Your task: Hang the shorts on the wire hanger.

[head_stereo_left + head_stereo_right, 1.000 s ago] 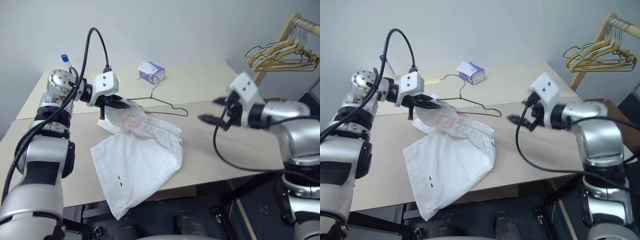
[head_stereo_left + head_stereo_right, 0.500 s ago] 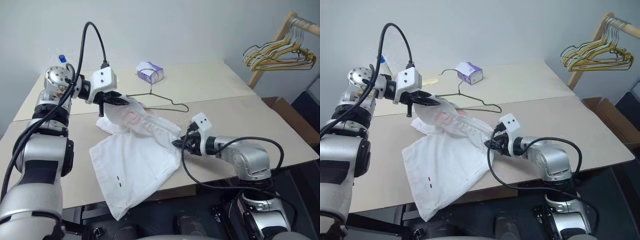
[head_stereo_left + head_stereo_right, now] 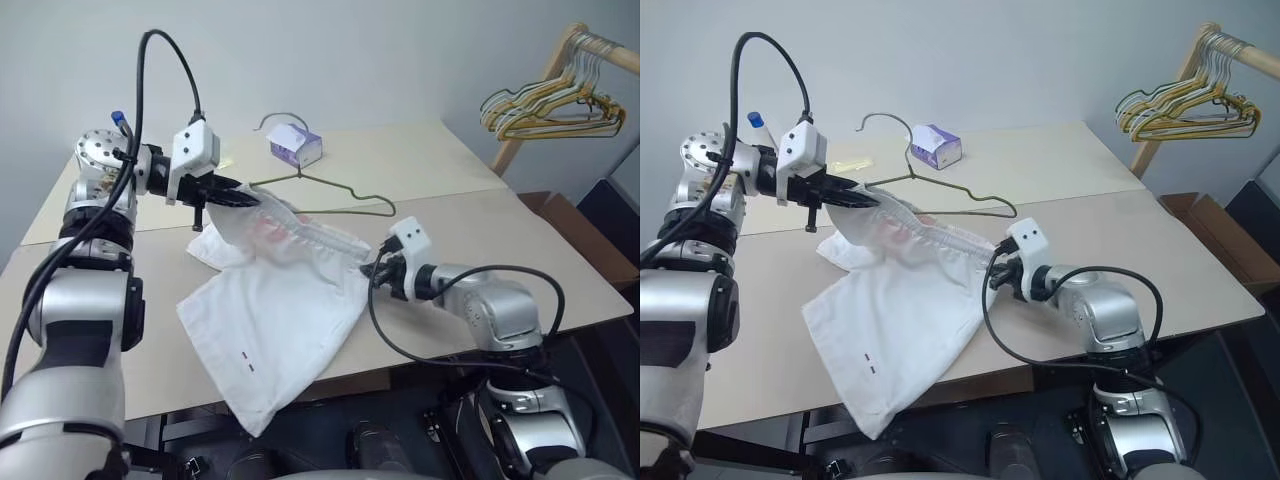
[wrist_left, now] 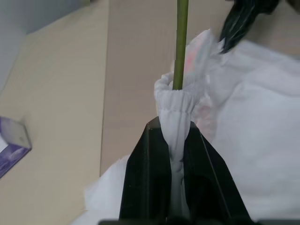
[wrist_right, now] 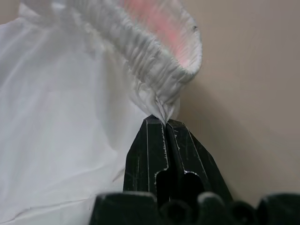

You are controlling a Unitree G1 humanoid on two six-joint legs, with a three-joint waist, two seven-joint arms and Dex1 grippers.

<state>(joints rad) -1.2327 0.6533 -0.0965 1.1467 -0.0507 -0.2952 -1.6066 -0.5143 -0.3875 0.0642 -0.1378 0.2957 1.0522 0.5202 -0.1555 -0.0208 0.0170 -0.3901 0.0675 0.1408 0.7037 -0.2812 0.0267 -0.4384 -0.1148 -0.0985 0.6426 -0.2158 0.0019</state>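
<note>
White shorts (image 3: 280, 300) are seen spread over the near-left part of a beige table (image 3: 480, 230), their gathered waistband lifted and stretched between two grippers. The left corner of the waistband is pinched by the left gripper (image 3: 240, 196), together with the thin wire hanger (image 3: 330, 190), whose far arm runs rightward behind the cloth. The right corner is clamped between the closed fingers of the right gripper (image 3: 370, 272). For the step in hand, the band is best kept taut and open so the wire can be slid inside without snagging. A tissue box (image 3: 295, 146) lies at the far side; no writing can be read.
</note>
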